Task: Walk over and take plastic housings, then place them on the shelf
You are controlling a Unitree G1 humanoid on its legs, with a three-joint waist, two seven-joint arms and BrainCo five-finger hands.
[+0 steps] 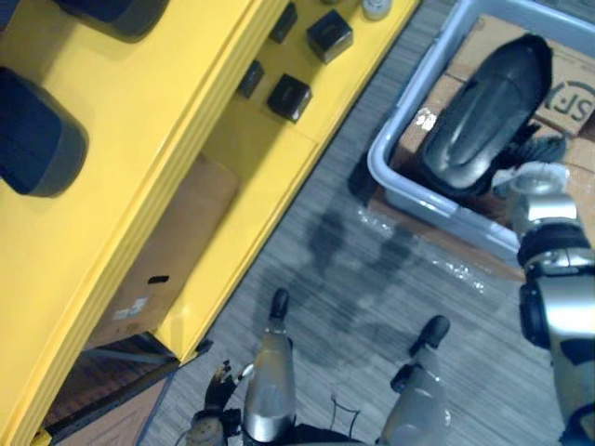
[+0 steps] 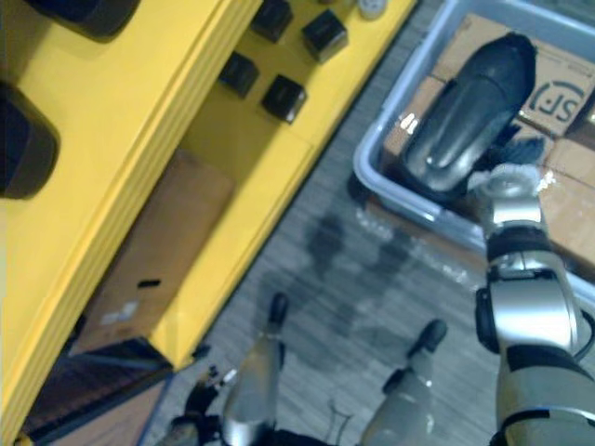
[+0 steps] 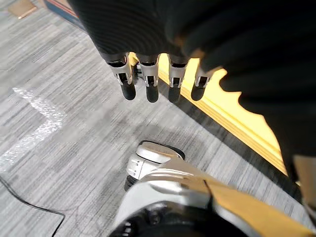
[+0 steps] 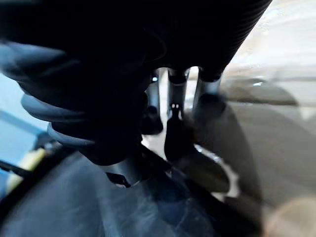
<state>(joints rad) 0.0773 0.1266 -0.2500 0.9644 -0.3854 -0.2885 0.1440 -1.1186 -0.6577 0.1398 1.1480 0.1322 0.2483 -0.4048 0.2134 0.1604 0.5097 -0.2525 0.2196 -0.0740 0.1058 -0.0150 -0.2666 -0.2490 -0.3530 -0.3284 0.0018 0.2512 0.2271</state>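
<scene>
Head and wrist views, pick-up stage. The right hand (image 2: 507, 181) sits at the near end of the black housing (image 1: 488, 111), touching its glossy shell in the right wrist view; whether it has closed on the shell cannot be told. The left hand (image 3: 148, 79) hangs beside the body over the floor, straight and holding nothing. The housing lies tilted inside the grey bin (image 1: 446, 218), resting on cardboard boxes (image 1: 558, 102).

Likely faults: the shell is smooth, long and met at one end only, so a one-handed lift may let it pivot about the hand, slip free or catch its broad end on the bin's near wall. The yellow shelf (image 1: 186, 121) stands well apart on the robot's left, so a weak hold could also fail during the turn and walk.

Orientation: the long axis runs from the bin's near wall up and away to the robot's right. The broad end points towards the robot; the narrower rounded end points away
</scene>
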